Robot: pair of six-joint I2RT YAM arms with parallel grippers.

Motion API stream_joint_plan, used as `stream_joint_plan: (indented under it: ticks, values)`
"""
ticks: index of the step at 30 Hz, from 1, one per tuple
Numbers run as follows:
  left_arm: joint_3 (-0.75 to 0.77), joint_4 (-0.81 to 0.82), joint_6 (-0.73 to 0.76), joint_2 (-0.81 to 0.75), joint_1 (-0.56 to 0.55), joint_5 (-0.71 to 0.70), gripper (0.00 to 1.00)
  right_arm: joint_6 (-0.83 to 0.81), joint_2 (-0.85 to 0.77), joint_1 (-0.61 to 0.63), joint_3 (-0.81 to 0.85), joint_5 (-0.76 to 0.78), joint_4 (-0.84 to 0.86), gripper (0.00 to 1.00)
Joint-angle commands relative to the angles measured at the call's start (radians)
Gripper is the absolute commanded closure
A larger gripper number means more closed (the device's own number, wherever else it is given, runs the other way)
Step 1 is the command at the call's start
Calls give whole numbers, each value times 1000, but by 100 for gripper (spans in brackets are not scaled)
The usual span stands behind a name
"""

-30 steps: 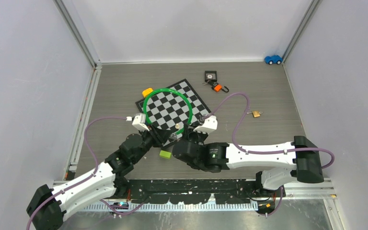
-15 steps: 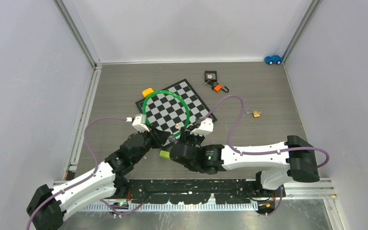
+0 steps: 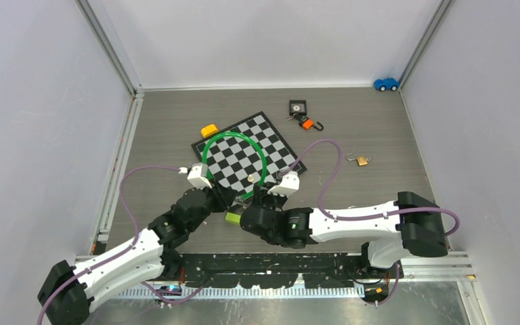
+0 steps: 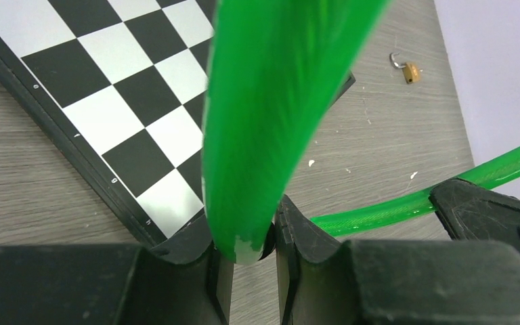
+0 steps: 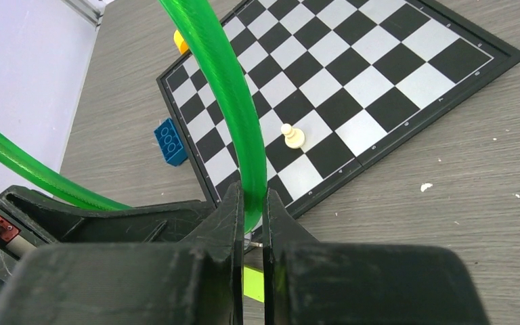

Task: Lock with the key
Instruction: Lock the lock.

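Your left gripper (image 3: 220,197) and right gripper (image 3: 258,193) each pinch the green hoop (image 3: 204,157) at the chessboard's (image 3: 275,139) near edge in the top view; the padlock (image 3: 361,160) lies well right. Left wrist: fingers (image 4: 311,237) clamp the hoop. Right wrist: narrow jaws grip it too.

The only markings are small pale characters printed along the dark border of the chessboard (image 4: 54,108), one beside each row of squares, running from upper left to lower centre in the left wrist view. They are small and turned sideways, but a few letters can be read.
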Motion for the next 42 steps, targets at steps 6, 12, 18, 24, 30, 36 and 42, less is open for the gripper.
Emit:
stream_joint_plan:
  ticks: [6,12,18,24,30,36,42]
  values:
    - [114,217,-4,-25,-5,78,100,-59,-17,37,-84,-239,229,100]
    - [133,190,-5,-35,-5,99,100,-198,-66,46,-173,-282,415,100]
    - [161,138,-39,-53,-5,121,100,-376,-124,46,-248,-348,530,100]
    - [183,135,-80,-50,-5,150,100,-462,-143,47,-338,-399,706,100]
    - [205,124,-93,-52,-5,157,100,-549,-156,54,-415,-490,838,100]
    - [236,135,-129,-11,-5,214,100,-646,-138,56,-456,-566,926,100]
    - [227,181,-185,-16,-5,232,100,-654,-95,57,-510,-571,1049,100]
